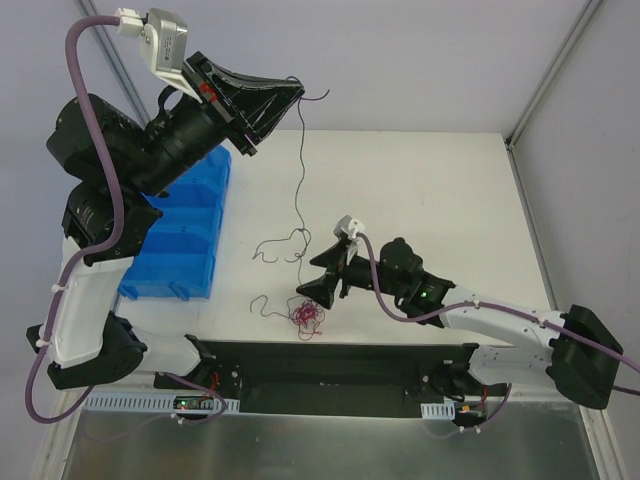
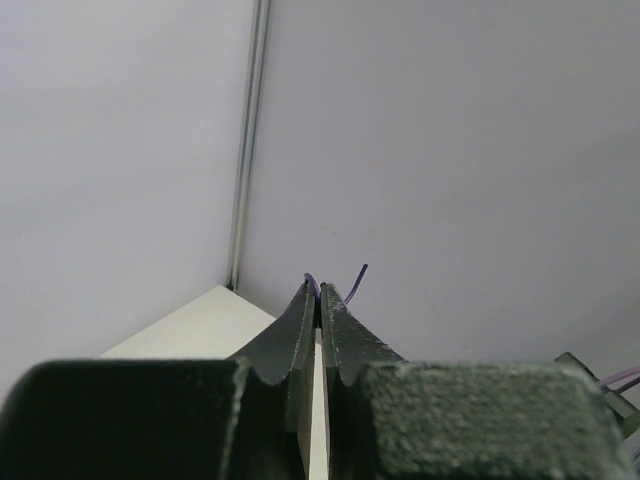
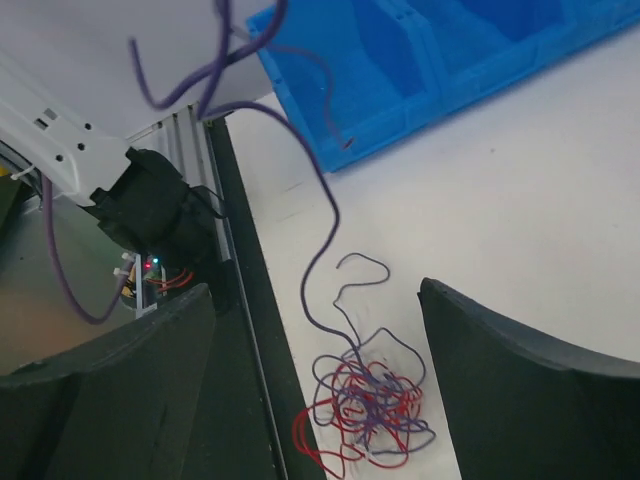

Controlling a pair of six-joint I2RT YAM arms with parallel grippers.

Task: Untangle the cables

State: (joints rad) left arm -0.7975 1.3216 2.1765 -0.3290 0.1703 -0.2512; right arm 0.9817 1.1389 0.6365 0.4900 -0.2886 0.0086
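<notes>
Wire [image 1: 299,170] hangs from the raised left hand [image 1: 296,93] down toward the surface [image 1: 430,190]; the clump [image 1: 307,318] lies by the right hand [image 1: 312,294]. Left wrist: hand clenched on the wire [image 2: 357,277]. Right wrist: hand spread wide over the clump [image 3: 365,405]. One strand looks drawn out; most is yet to untangle.

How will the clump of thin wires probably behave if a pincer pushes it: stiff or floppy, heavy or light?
Probably floppy: the strand held by the left pincer hangs in loose curves. The clump looks very light, being hair-thin loops, so it likely slides or deforms rather than rolls. Loops may snag on a finger.
</notes>
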